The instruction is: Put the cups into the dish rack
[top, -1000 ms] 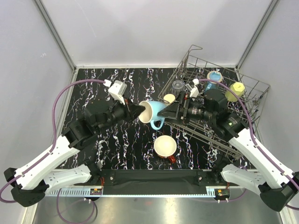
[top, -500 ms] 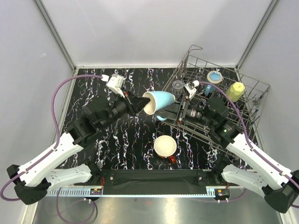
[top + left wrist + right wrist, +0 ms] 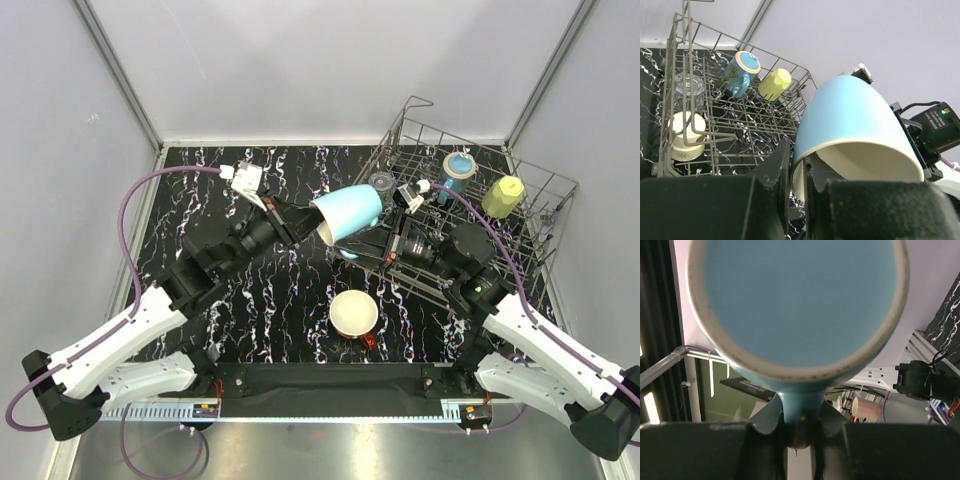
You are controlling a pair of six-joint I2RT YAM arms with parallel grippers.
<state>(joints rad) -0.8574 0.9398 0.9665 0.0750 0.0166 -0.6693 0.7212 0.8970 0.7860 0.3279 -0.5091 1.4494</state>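
A light-blue mug [image 3: 348, 211] with a pale inside hangs tilted above the table, just left of the dish rack [image 3: 545, 215]. My left gripper [image 3: 308, 224] is shut on its rim [image 3: 799, 170], one finger inside the mug and one outside. My right gripper [image 3: 358, 245] is shut on the mug's handle [image 3: 800, 399], under the mug's round base [image 3: 799, 302]. In the dish rack [image 3: 755, 131] sit a teal cup [image 3: 741, 72], a yellow-green cup [image 3: 774, 83], a clear tumbler [image 3: 688, 90] and a cream cup [image 3: 686, 135]. A mug with a cream inside and a red handle [image 3: 354, 314] stands on the table.
The rack's raised wire side [image 3: 400, 130] and upright tines stand close to the right of the held mug. Grey walls close in the black marbled table [image 3: 200, 190]. Both arms meet at the middle.
The light-blue mug has risen and turned towards the rack in my left gripper. My right gripper, open a second ago, has shut on the handle.
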